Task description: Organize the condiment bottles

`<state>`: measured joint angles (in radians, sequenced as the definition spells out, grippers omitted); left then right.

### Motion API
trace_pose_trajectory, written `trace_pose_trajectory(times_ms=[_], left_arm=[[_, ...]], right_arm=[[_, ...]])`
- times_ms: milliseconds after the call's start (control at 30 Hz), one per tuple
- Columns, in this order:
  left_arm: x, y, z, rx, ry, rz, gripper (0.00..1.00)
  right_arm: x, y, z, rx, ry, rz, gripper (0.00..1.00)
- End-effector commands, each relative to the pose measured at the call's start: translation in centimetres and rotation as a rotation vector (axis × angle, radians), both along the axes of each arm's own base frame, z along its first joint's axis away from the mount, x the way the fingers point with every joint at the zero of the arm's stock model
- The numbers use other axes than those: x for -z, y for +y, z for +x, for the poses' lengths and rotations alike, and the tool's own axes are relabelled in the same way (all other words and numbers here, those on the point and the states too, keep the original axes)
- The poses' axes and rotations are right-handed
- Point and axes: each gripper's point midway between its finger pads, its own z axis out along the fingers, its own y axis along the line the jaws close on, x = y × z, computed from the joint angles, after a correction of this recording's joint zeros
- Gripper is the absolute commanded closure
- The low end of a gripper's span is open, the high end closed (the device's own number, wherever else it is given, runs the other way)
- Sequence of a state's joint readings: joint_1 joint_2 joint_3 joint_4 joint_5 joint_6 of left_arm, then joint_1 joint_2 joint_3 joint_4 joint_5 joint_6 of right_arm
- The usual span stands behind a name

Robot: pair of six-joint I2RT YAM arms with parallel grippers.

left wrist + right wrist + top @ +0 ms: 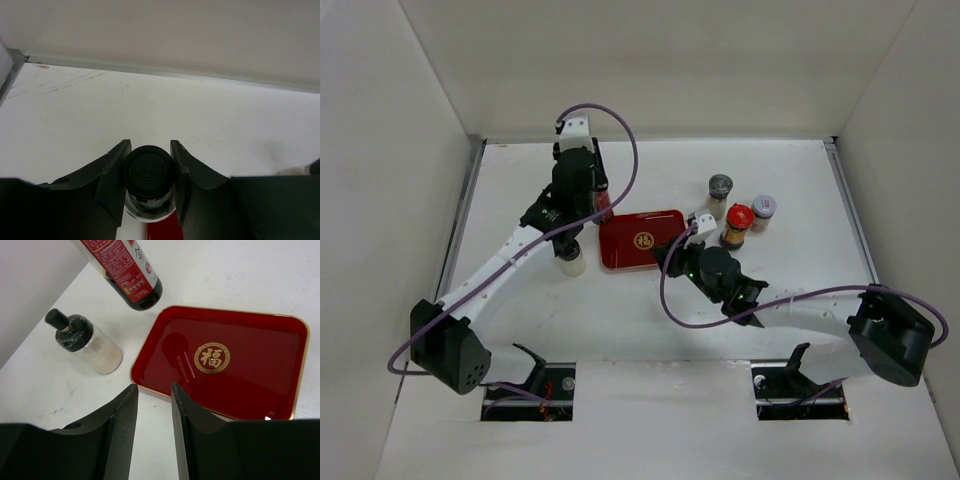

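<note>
Holding the tall dark bottle by its black cap, the left gripper has its fingers pressed on both sides of the cap. This bottle is at the far left corner of the red tray, just beside the rim. The bottle is lifted clear of the table. A whitish shaker stands on the table just left of the tray. The right gripper is by the near right corner of the tray. Its fingers are a little apart and hold nothing. Three more stand close together to the right of the tray: a grey-capped shaker, a red-capped bottle and a small jar.
</note>
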<state>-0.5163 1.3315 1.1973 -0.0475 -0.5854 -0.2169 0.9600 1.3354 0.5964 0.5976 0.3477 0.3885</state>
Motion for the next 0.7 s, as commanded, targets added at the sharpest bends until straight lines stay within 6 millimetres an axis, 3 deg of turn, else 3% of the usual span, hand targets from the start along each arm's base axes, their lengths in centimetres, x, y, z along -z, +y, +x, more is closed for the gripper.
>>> trace_pose_trajectory(times_ms=[0,233,667], left_arm=[[-8.0,-2.2,-0.3,0.051,-0.229,-0.134,0.86],[-6.2,-5.9,0.9,0.129,-0.205,-0.129,0.86],[-0.4,-6.4,2.6,0.120,-0.131,-0.092,0.81]], right_arm=[[-1.8,-0.8,0.8,0.048,-0.027,0.073,0.61],[-2.3,-1.3,0.9,0.056,-0.032,0.086,0.61],[-1.8,-1.7,1.3,0.068,-0.019,0.085,0.61]])
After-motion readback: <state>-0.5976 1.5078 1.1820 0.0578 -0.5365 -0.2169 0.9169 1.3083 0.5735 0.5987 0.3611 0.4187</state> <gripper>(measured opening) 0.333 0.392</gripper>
